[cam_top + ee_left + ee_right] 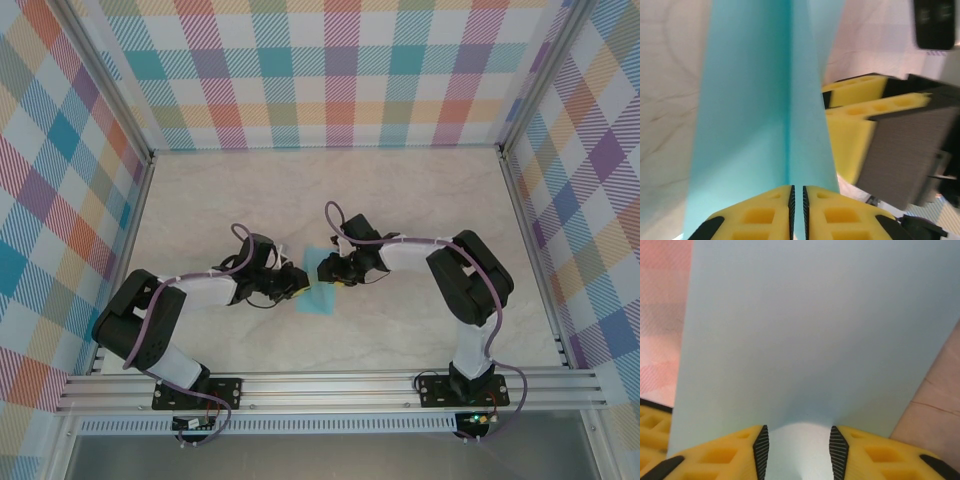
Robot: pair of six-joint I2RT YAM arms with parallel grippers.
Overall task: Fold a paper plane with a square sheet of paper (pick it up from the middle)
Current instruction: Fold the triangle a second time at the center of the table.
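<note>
Fingers (760,217) of the left gripper (798,200): yellow, foam-like, moulded with hollow cells and faced with black ribbed pads. I logged them closing on the square sheet of paper (750,115), at its lower edge, with a small gap still between the pads.

Sheet: thin, smooth, matte turquoise, lying between the two grippers at mid-table. On the left wrist camera it showed one sharp straight crease running up from the fingers.

Right gripper (800,447): same yellow cellular fingers, same ribbed black pads (761,450). Its pads stood apart, and a soft rounded hump of the sheet filled the gap and touched both, but I noted it as letting go of the paper. Beyond it the sheet spread flat and pale, blocking most of that camera's outlook.

Surroundings, from overhead: both arms, black and white with purple cable (245,240) looped along them, met nose to nose over the paper and hid most of it, leaving a turquoise corner below. Table (420,200): pale, marble-veined surface. Walls (320,70): pastel plaid panels in aluminium framing. Rail (330,385): slotted metal, carrying both bases.
</note>
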